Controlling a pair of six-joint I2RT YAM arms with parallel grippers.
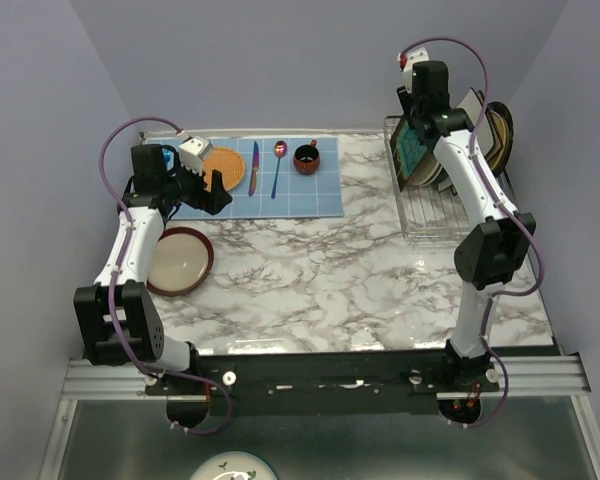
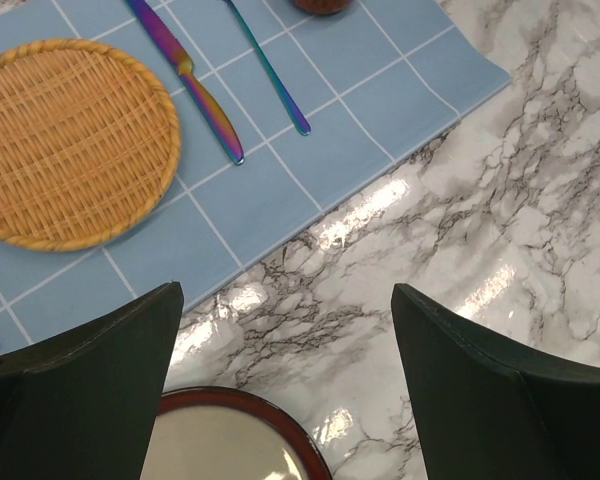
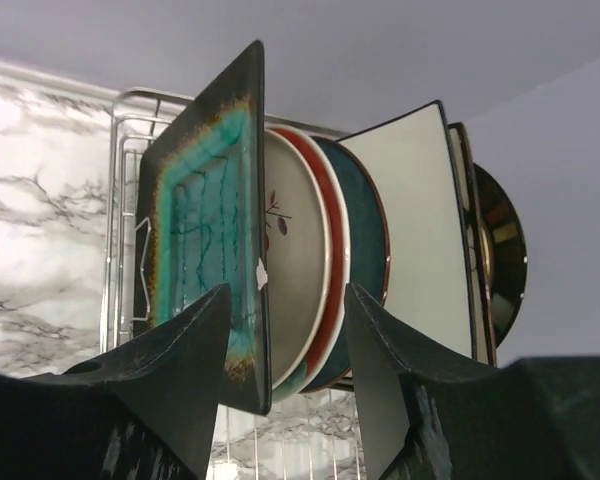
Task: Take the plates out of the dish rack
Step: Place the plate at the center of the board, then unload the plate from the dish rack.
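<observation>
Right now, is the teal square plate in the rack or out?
In. The teal square plate stands on edge in the dish rack, right gripper open and nearing its rim.

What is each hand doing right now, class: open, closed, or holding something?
Left hand: open, holding nothing.
Right hand: open, nearing the edge of the teal plate, not clamped on it.

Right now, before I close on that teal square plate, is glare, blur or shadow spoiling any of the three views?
Top external: sharp, evenly lit, a sheen on the marble table near the dish rack. Left wrist: crisp, bright glare patches on the marble beside the blue mat. Right wrist: teal square plate in focus; the fingers of the right gripper are near-black, without detail.
</observation>
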